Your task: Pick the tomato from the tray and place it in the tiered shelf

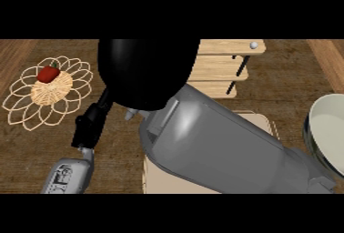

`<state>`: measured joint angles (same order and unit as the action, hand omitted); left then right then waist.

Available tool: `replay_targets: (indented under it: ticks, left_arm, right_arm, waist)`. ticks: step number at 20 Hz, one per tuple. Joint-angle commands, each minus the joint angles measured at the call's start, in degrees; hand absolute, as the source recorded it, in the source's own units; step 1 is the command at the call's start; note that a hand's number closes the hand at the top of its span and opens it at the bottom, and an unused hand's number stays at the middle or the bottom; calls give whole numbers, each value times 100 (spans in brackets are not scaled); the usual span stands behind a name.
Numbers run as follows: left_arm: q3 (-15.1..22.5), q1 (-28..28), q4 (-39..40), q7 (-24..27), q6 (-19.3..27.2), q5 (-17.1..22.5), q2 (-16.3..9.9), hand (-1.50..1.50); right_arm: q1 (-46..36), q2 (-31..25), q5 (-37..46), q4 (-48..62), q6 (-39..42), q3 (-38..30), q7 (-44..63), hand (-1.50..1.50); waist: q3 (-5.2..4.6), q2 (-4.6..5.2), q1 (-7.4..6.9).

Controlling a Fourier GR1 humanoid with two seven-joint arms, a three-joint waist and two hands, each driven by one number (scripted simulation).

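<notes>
My right hand (148, 73) is raised close to the view as a large black mass, with its grey forearm running in from the lower right. It covers the left part of the wooden tiered shelf (225, 68) and most of the beige tray (259, 120). No tomato shows on the tray's bare parts; whatever lies under or inside the hand is hidden. My left hand (91, 123) rests at the lower left, fingers straight and empty.
At the far left, a wire basket (27, 102) with a woven centre holds a red vegetable (48, 74) with a green stem. A white bowl (329, 132) stands at the right edge. The counter is dark wood.
</notes>
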<state>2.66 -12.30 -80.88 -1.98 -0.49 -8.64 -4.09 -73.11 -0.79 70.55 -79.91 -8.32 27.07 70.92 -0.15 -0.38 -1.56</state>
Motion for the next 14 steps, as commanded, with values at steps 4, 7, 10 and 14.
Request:
replay_targets:
  ticks: [4, 7, 10, 14]
  left_arm:
    - [81, 109, 53, 73, 92, -44, 162, 0]
    - [-21, 257, -95, 200, -10, -22, -57, 0]
    - [16, -234, 294, 65, 208, -141, 186, 0]
    - [-9, 198, 65, 298, 6, -36, 31, 0]
  right_arm:
    - [-581, 75, 253, 814, 318, -266, 851, 150]
    - [-473, 75, 287, 1039, 173, -502, 623, 150]
    - [-404, 75, 557, 1538, -142, -296, 512, 150]
    - [-610, 76, 443, 2224, -639, -136, -25, 150]
  waist:
    - [6, 33, 48]
    - [8, 35, 39]
    - [6, 68, 74]
    - [6, 65, -11]
